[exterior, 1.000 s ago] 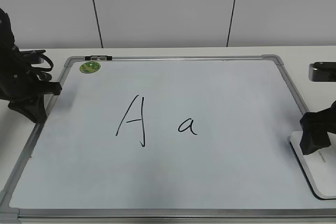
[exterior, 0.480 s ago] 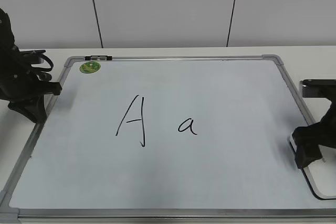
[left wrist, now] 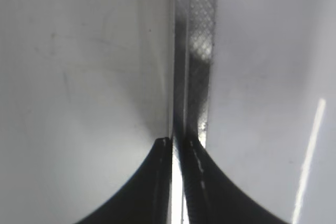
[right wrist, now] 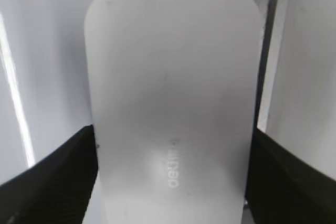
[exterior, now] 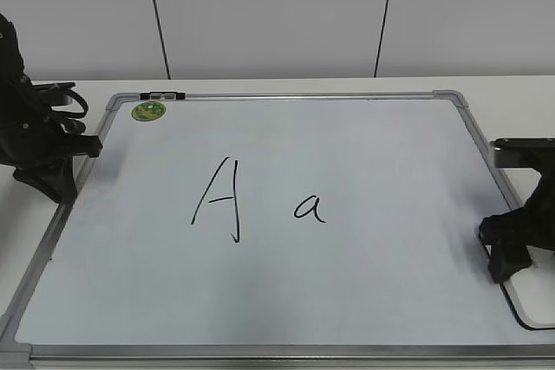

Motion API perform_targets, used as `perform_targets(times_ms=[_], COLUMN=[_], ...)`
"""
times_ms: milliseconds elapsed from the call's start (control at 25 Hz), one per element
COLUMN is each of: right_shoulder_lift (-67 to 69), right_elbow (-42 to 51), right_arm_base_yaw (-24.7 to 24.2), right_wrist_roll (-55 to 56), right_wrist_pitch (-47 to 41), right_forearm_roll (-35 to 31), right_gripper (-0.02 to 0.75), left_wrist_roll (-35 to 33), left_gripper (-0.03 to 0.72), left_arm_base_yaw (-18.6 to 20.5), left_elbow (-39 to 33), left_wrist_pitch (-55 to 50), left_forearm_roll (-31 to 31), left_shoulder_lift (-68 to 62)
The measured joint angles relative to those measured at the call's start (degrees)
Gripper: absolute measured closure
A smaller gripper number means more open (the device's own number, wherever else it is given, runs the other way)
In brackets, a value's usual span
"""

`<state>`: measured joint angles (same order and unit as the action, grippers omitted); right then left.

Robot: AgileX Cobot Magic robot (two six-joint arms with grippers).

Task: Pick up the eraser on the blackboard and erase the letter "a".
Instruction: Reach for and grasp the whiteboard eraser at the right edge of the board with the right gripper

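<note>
The blackboard (exterior: 364,136) lies flat on the table, with the small letter "a" (exterior: 310,208) near its middle, right of a taller capital "A" (exterior: 221,201). The white eraser (exterior: 531,302) lies at the board's right edge; it fills the right wrist view (right wrist: 173,72) with grey lettering. My right gripper (exterior: 507,253) (right wrist: 173,135) is low over it, open, one finger at each long side. My left gripper (exterior: 52,184) (left wrist: 178,141) is shut on the board's left frame.
A round green sticker (exterior: 148,111) and a small black clip (exterior: 162,94) sit at the board's far left corner. The metal frame shows in the left wrist view (left wrist: 199,51) and beside the eraser (right wrist: 264,51). A white wall stands behind.
My right gripper has come down and slightly left onto the eraser, covering more of it. The left arm has not moved.
</note>
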<state>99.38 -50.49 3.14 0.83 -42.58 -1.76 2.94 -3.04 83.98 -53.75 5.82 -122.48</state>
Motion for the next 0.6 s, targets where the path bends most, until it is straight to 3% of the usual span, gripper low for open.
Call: perform_targets(times_ms=[160, 600], right_shoulder_lift=[0.0, 0.0], right_elbow=[0.0, 0.0], right_arm_base_yaw=[0.0, 0.0], right_wrist_roll=[0.0, 0.0], right_wrist_pitch=[0.0, 0.0], right_forearm_roll=[0.5, 0.5], right_gripper=[0.202, 0.212], left_wrist_roll=[0.0, 0.0], left_gripper=[0.634, 0.634], left_arm_base_yaw=[0.0, 0.0], left_elbow=[0.0, 0.0], left_wrist_pitch=[0.0, 0.0], left_forearm_roll=[0.0, 0.0], left_shoulder_lift=[0.0, 0.0])
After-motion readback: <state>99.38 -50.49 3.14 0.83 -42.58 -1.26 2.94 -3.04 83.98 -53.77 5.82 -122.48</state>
